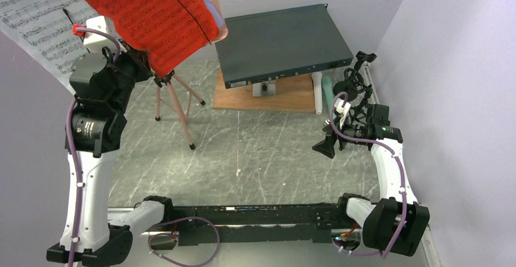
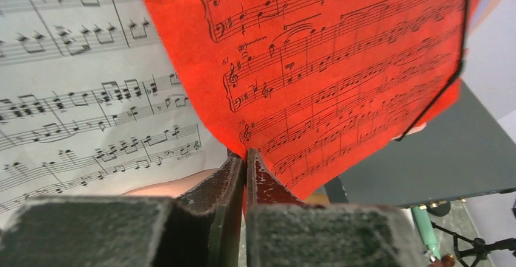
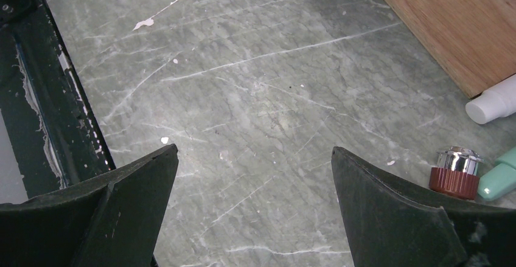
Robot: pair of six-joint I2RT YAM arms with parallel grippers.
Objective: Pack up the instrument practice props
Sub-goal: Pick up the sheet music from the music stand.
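The salmon-pink tripod music stand [image 1: 176, 103] stands at the back left with a red sheet-music page [image 1: 152, 17] and a white page [image 1: 36, 24] on it. My left gripper [image 2: 246, 157] is shut on the lower edge of the red page [image 2: 341, 66], beside the white page [image 2: 79, 97]. My right gripper [image 3: 254, 151] hangs open over bare table, nothing between its fingers. A white tube [image 3: 493, 104] and a mint tube [image 3: 500, 179] lie behind it. The black mic stand [image 1: 359, 84] sits at the far right, behind the right arm.
A dark grey rack-mount box [image 1: 283, 45] rests on a wooden board [image 1: 286, 97] at the back centre. A small red object with a chrome cap [image 3: 455, 173] stands next to the mint tube. Walls close off the back and right.
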